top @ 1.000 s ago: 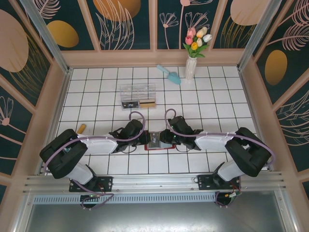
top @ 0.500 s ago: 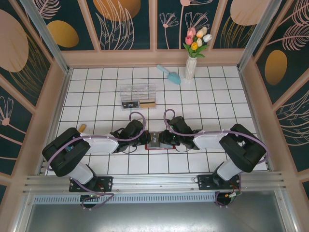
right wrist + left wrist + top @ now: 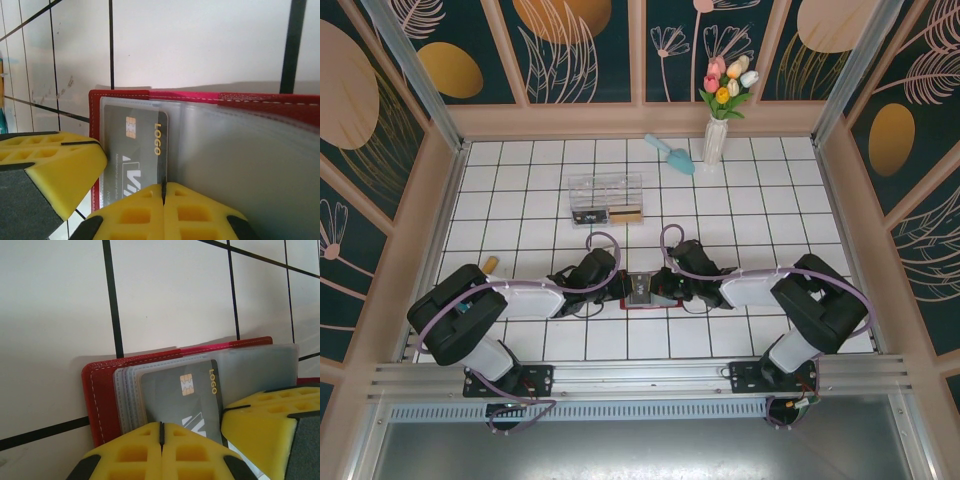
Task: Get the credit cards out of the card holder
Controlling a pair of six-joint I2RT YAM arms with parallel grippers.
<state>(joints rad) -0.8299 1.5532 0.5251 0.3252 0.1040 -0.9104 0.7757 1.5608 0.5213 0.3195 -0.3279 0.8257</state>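
Clenching both pairs, I have my left jaws (image 3: 161, 432) and my right jaws (image 3: 163, 192) facing each other over one red book-like folding card holder (image 3: 102, 395), which lies open on the white tiled worktop (image 3: 170, 290). Each pair's yellow pads (image 3: 130, 455) meet with no gap; I cannot tell whether a sleeve edge is nipped between them. Just ahead of my left jaws, one dark grey rectangular credit card (image 3: 175, 395) with a gold chip and the word LOGO lies among the clear plastic sleeves (image 3: 260, 365), its near end hidden behind my pads. From my right jaws it sits just ahead and to the left, under plastic. I count one card in the holder and several stacked sleeves. Well beyond both jaws stands one clear plastic rectangular box (image 3: 605, 198).
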